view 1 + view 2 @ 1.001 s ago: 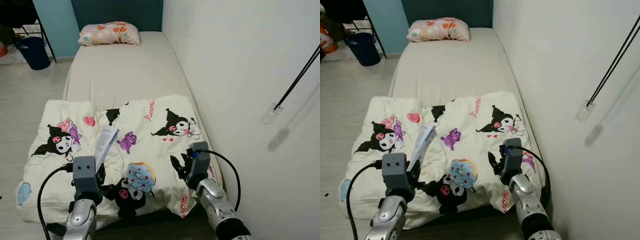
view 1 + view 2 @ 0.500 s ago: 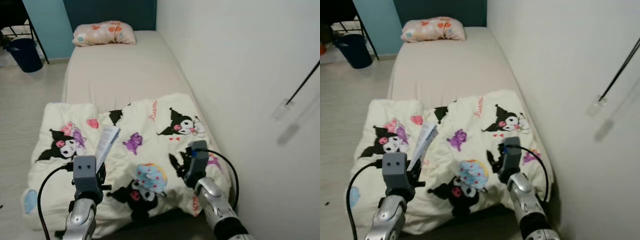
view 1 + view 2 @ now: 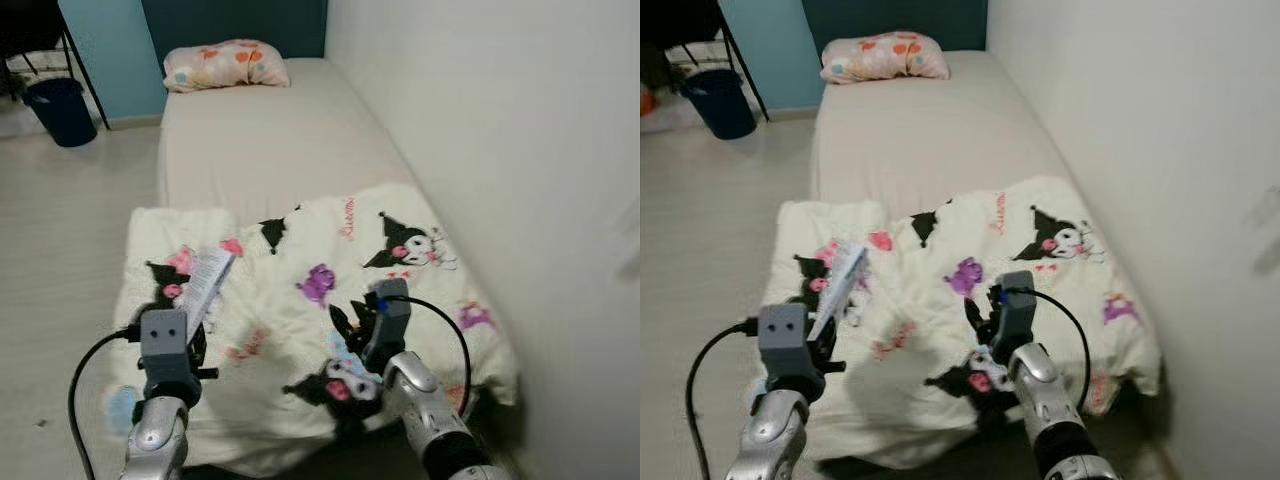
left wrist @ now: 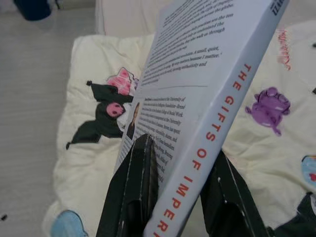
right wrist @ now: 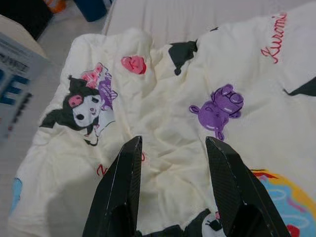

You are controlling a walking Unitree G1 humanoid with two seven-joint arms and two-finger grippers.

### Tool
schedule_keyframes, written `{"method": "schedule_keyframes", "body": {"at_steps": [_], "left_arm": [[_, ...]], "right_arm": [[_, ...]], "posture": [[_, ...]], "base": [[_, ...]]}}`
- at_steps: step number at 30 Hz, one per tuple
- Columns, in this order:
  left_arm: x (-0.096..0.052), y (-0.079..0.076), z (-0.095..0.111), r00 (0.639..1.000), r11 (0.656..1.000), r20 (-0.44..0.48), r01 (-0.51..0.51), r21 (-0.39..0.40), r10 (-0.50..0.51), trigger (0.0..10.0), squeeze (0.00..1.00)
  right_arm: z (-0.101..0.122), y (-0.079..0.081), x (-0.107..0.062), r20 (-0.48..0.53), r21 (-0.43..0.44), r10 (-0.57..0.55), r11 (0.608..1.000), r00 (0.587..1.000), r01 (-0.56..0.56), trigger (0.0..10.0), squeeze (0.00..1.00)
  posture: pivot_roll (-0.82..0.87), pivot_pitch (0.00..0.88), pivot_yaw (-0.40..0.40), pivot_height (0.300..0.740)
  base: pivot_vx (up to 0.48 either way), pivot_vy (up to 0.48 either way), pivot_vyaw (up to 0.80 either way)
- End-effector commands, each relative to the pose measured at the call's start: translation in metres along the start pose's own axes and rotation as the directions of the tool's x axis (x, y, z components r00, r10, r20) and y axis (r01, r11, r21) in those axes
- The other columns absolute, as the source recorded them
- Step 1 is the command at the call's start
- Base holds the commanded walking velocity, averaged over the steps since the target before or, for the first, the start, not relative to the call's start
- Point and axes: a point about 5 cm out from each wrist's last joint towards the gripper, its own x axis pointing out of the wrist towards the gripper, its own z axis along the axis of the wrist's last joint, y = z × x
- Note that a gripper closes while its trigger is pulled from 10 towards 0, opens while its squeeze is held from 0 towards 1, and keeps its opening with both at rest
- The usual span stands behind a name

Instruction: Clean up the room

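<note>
A white paperback book (image 3: 208, 290) with orange spine lettering (image 4: 207, 128) stands clamped between the two black fingers (image 4: 140, 187) of my left gripper (image 3: 196, 335), which is shut on it above the near left part of the bed. A cream blanket (image 3: 310, 330) printed with cartoon characters lies rumpled over the foot of the bed (image 3: 270, 140). My right gripper (image 3: 352, 322) hovers open over the blanket's middle, its fingers (image 5: 126, 187) apart with nothing between them.
A patterned pillow (image 3: 225, 63) lies at the head of the bed. The white wall (image 3: 500, 150) runs along the bed's right side. A dark blue bin (image 3: 62, 108) stands on the pale floor (image 3: 60, 220) at the far left, beside black frame legs.
The camera has shifted, so the bed sits further right in view. The blanket's near edge looks much the same. Both grippers hold the same states, the book still gripped.
</note>
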Motion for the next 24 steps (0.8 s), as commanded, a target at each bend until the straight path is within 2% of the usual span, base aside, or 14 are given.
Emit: {"method": "schedule_keyframes", "body": {"at_steps": [1,24], "left_arm": [[-0.0014,0.0035,0.0011,1.000,1.000,0.009,-0.008,0.008,0.008,10.0,0.00],[0.0024,0.0102,0.0046,1.000,1.000,0.012,-0.011,0.022,0.011,10.0,0.00]], "right_arm": [[-0.0011,0.0038,0.0008,0.004,0.022,0.004,1.000,1.000,-0.004,10.0,0.00],[-0.0033,0.0129,0.0029,0.006,0.042,0.019,0.999,1.000,-0.020,10.0,0.00]], "posture": [[0.02,0.131,-0.021,0.740],[0.04,0.139,-0.006,0.740]], "base": [[0.000,0.480,0.00],[0.000,0.480,0.00]]}}
